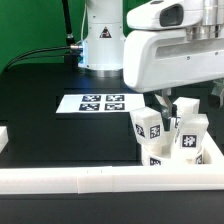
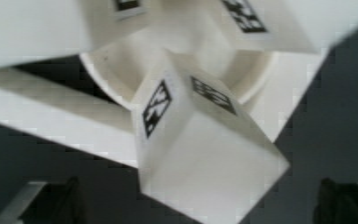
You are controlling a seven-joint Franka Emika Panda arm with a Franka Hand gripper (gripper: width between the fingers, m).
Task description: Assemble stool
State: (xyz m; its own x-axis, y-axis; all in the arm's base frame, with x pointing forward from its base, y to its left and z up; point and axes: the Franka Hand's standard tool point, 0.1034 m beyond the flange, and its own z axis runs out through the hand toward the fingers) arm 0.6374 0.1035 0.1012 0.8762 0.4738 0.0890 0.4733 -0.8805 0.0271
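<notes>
The stool's round white seat (image 2: 114, 70) lies under three blocky white legs with black-and-white tags. One leg (image 2: 202, 150) rises toward the wrist camera and stands between my fingers, with dark gaps on both sides. My gripper (image 2: 197, 205) is open around it, and I see no contact. In the exterior view the gripper (image 1: 190, 97) hangs over the cluster of legs at the exterior view's right: one leg (image 1: 150, 128), a second leg (image 1: 189, 138) and a third leg (image 1: 185, 108) right under the fingers. The seat is mostly hidden there.
The marker board (image 1: 100, 102) lies flat on the black table in the middle. A long white border rail (image 1: 90, 180) runs along the front, and another rail piece (image 1: 4, 135) sits at the exterior view's left. The robot base (image 1: 100, 40) stands at the back.
</notes>
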